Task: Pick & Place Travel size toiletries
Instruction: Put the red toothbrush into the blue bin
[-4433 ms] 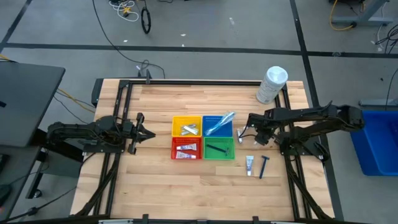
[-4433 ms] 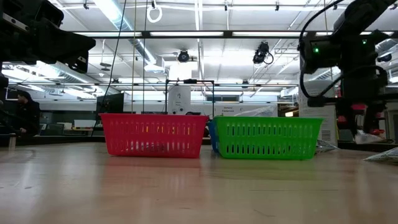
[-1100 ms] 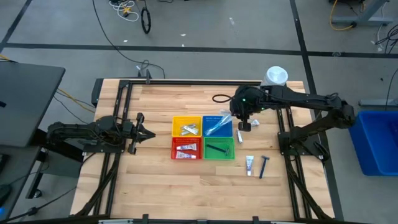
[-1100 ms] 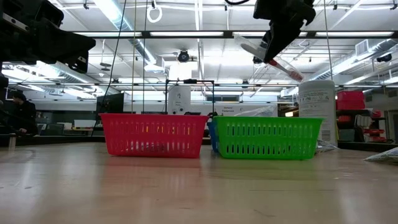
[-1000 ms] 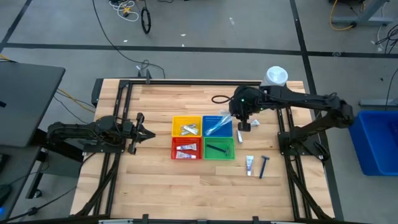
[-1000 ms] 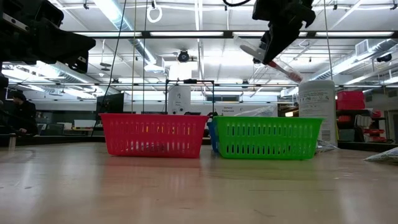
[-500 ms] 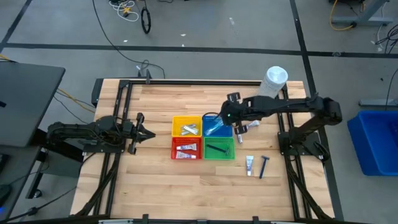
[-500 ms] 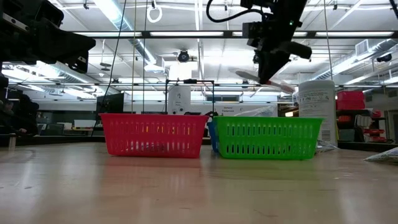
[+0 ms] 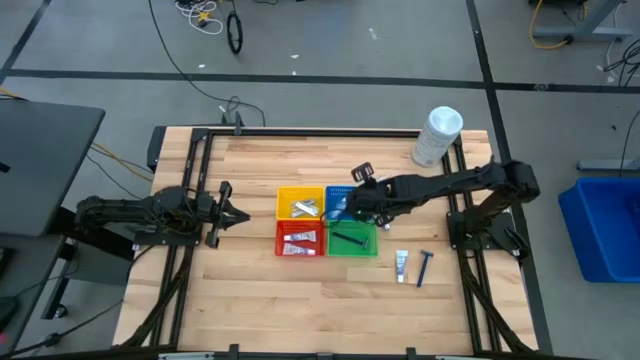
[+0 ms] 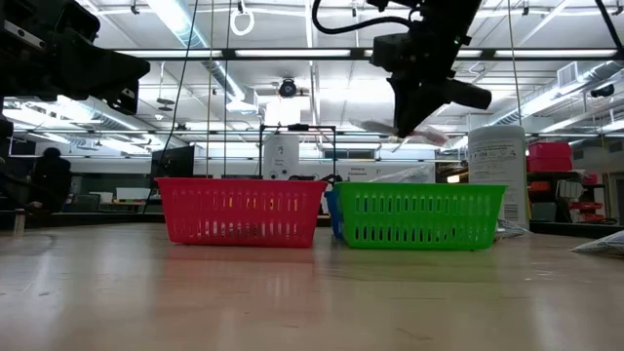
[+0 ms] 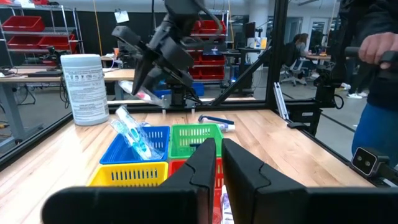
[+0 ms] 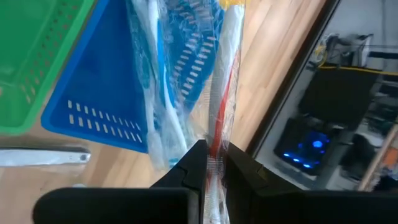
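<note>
The wooden counter (image 9: 250, 290) carries four small baskets set in a square near its middle: yellow basket (image 9: 300, 203) and blue basket (image 9: 345, 200) on the far row, red basket (image 9: 299, 239) and green basket (image 9: 352, 240) on the near row, all touching or just beside one another. A large white cylindrical container (image 9: 437, 135) stands at the far right corner of the counter. The left arm waits at the counter's left edge, well apart from the baskets, its left gripper (image 9: 236, 215) pointing toward them with the jaws drawn nearly together and nothing between them. The right arm reaches in from the right side, and the right gripper (image 9: 352, 205) hangs above the blue basket, its jaws pinched on a wrapped toothbrush (image 12: 219, 106) with a red handle in clear plastic; the wrapper runs out from between the jaws toward the basket below. More wrapped toothbrushes (image 11: 134, 132) lean in the blue basket, sticking up past its rim. Silvery nail clippers lie in the yellow basket, small white tubes (image 9: 300, 241) in the red one, and a dark razor (image 9: 349, 240) in the green one. On the bare counter to the right of the green basket lie a white tube (image 9: 401, 265) and a blue-black razor (image 9: 424, 267), just beside each other.
</note>
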Tool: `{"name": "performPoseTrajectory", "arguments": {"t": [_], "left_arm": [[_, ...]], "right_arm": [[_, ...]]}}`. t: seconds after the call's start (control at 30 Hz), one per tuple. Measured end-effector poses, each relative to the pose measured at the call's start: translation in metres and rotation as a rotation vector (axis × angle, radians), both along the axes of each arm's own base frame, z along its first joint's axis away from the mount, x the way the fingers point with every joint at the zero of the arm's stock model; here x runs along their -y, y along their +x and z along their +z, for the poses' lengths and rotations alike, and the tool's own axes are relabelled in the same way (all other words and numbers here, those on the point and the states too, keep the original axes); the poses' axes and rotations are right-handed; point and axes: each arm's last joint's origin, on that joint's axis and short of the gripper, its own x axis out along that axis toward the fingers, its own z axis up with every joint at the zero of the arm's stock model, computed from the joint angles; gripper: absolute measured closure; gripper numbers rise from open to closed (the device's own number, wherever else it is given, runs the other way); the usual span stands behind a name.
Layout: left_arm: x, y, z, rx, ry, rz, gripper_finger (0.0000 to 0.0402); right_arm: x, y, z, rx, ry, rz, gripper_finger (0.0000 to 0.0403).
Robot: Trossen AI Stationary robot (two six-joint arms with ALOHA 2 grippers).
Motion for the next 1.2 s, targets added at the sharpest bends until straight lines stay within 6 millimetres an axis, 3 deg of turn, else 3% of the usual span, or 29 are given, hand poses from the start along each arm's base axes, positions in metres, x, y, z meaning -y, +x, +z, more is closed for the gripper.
{"name": "performPoseTrajectory", "arguments": {"t": [0.33,0.63,1.2], "left_arm": [[0.0,0.0,0.0,0.001,0.0,0.0,0.037],[0.0,0.0,0.0,0.0,0.0,0.0,0.0369],[0.0,0.0,0.0,0.0,0.0,0.0,0.0369]], "right_arm": [[-0.018,0.011,-0.023,-0.076,-0.044,0.052,0.0363],[-0.019,0.02,-0.046,-0.144,-0.047,0.054,0.0363],[-0.007,0.029,-0.053,-0.113,-0.097,0.012,0.0363]]}}
